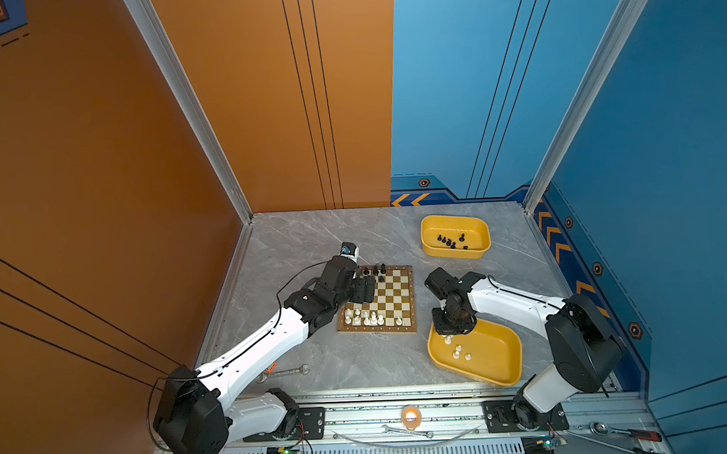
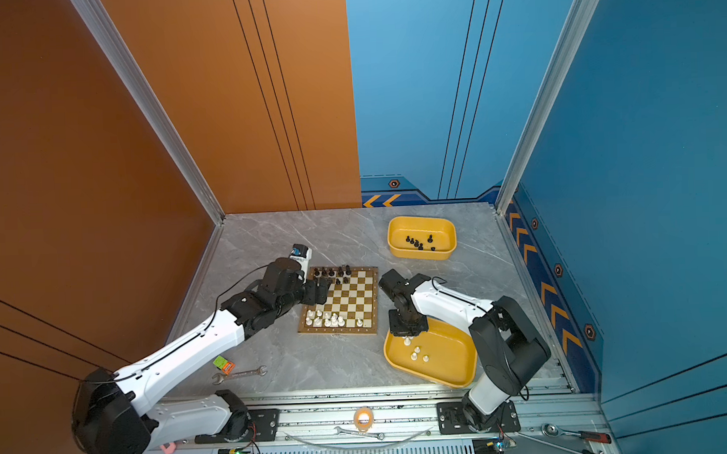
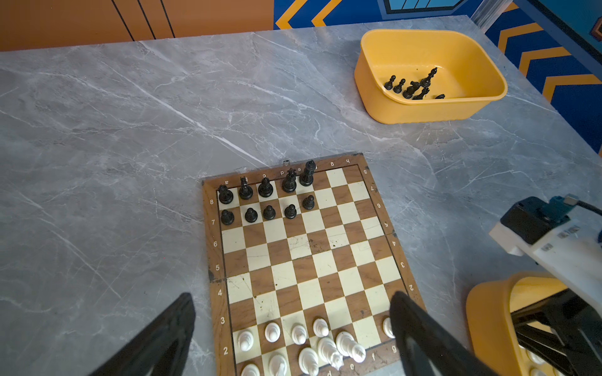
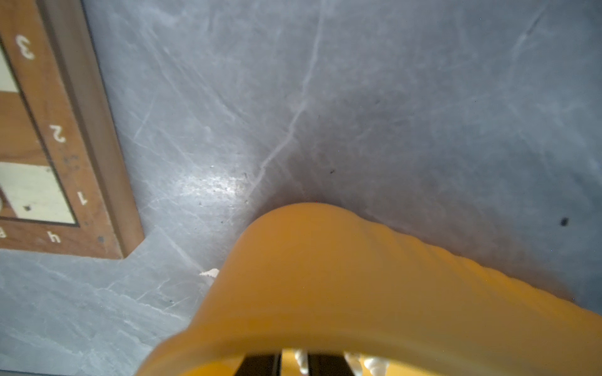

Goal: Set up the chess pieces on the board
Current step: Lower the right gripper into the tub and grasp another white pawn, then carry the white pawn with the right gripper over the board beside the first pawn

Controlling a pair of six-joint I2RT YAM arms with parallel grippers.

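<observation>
Left wrist: left gripper [image 3: 291, 296] spread wide over brown-cream checkered board [image 3: 309, 260]. Right wrist shows right gripper [image 4: 294, 366] pinching cream-white chess piece [image 4: 300, 358] inside yellow oblong tray [image 4: 325, 276].

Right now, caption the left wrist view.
Open left gripper frames the half-set board; spare black pieces wait in the yellow tray.
</observation>
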